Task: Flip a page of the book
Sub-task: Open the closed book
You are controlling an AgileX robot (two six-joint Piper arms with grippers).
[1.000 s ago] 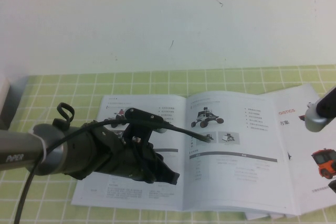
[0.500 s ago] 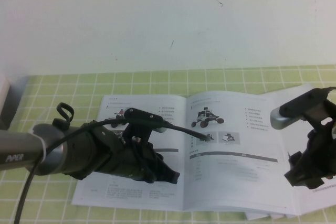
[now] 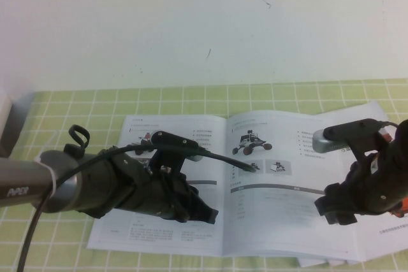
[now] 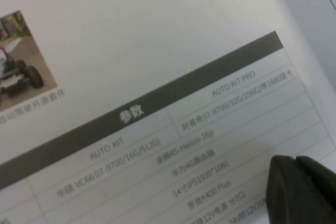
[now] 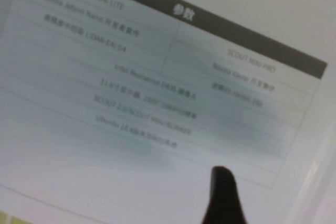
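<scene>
The book (image 3: 191,237) lies open on the green-checked table. Its right-hand page (image 3: 280,214) shows a black rover photo, two thumbnails and a grey-barred table. My left gripper (image 3: 205,213) is shut and empty, resting low over the left page near the spine. In the left wrist view its tips (image 4: 296,182) hover over that left page (image 4: 157,51). My right gripper (image 3: 331,208) hangs over the outer part of the right page. In the right wrist view the right gripper (image 5: 223,198) is close above the page's spec table (image 5: 157,93), near the page's outer edge.
Loose white sheets (image 3: 370,246) with orange vehicle prints lie under the book at the right, partly hidden by my right arm. A white wall rises behind the table (image 3: 76,103). A pale box edge (image 3: 6,125) stands at far left.
My right arm has come in from the right edge and moved left and down over the right page. The left arm and the book have not moved.
</scene>
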